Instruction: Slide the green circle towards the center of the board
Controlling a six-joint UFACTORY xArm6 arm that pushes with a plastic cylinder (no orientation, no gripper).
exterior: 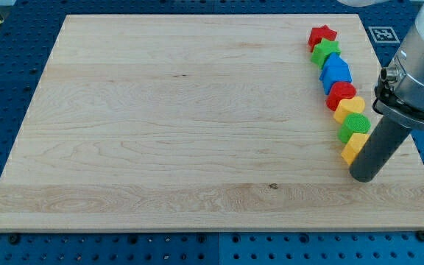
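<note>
The green circle lies near the board's right edge, low in a curved column of blocks. Above it are a yellow heart-like block, a red block, a blue block, a green star and a red star. Directly below it is a yellow block. My tip rests on the board just below and right of that yellow block, close to it. The rod leans up to the right and passes just right of the green circle.
The wooden board sits on a blue pegboard table. The arm's grey body hangs over the board's right edge. A fiducial marker lies off the board at the view's top right.
</note>
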